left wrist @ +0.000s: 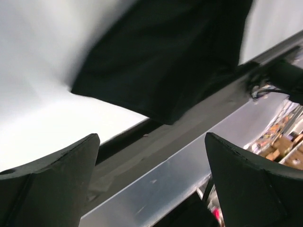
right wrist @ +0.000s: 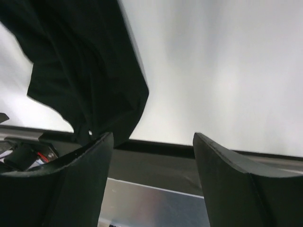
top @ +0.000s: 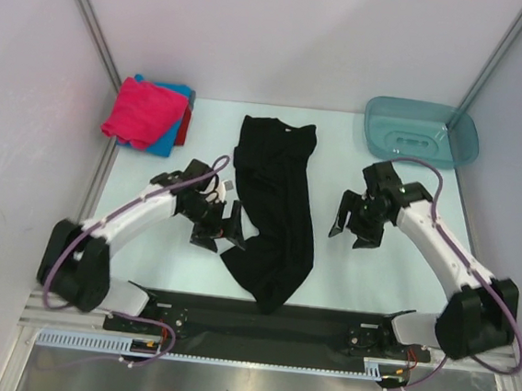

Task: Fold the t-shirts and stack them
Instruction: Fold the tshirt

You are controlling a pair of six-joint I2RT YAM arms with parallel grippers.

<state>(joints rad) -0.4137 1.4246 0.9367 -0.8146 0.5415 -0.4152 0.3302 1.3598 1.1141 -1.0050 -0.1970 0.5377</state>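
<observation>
Top external view, nearest first: two arm bases sit on a dark mounting rail (top: 267, 321) at the front edge of the pale table (top: 373, 280). One black t-shirt (top: 275, 197) lies lengthwise down the middle of the table. It is folded into a long narrow strip, with its near end reaching the rail and its collar end pointing away.

Two grippers flank the strip at about mid-length. The left gripper (top: 222, 233) hangs just beside the shirt's left edge with its claw spread wide and nothing between the fingers (left wrist: 52, 184). Whether a fingertip brushes the cloth I cannot tell. The right gripper (top: 350, 234) is clear of the shirt's right edge, with bare table between them. Its claw is also parted and empty. In its wrist view a corner of the black cloth shows past the left finger, not inside the gap.

Farther back, in the far left corner, is one stack of three folded shirts. A magenta-pink t-shirt (top: 144, 110) is on top, a blue t-shirt (top: 169, 137) is under it, and a sliver of a red t-shirt (top: 185, 125) shows at the right side. In the far right corner stands one translucent teal basin (top: 461, 132), well apart from the shirts. Nothing lies between either claw and the black shirt.
</observation>
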